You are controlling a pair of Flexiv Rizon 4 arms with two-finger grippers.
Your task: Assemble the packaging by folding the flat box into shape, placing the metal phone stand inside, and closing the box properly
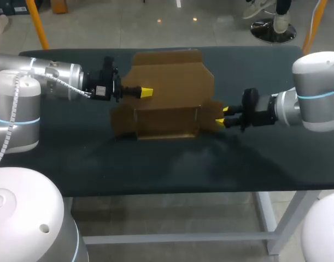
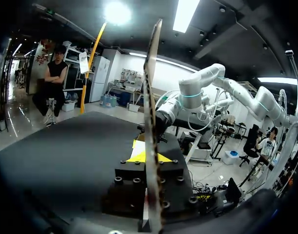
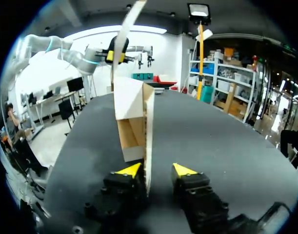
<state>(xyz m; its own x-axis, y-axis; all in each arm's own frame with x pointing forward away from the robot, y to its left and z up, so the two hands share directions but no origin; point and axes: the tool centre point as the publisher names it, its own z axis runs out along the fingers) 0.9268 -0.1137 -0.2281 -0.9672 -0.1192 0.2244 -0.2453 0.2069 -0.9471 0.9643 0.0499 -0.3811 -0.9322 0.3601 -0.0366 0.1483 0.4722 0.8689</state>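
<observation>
A brown cardboard box (image 1: 168,101), partly folded, stands in the middle of the dark table. My left gripper (image 1: 146,92) is shut on the box's big upright panel (image 2: 151,97), which runs edge-on between its yellow tips (image 2: 145,157). My right gripper (image 1: 222,115) is at the box's right side. Its fingers straddle the side flap (image 3: 149,141): the flap lies against one finger, and a gap shows to the other, so this gripper (image 3: 156,170) is open. The inner walls of the box (image 3: 131,117) show ahead of it. No metal phone stand is in view.
The table (image 1: 156,174) is bare dark cloth in front of the box. The two arms face each other across the box, left arm (image 1: 52,79) and right arm (image 1: 314,101).
</observation>
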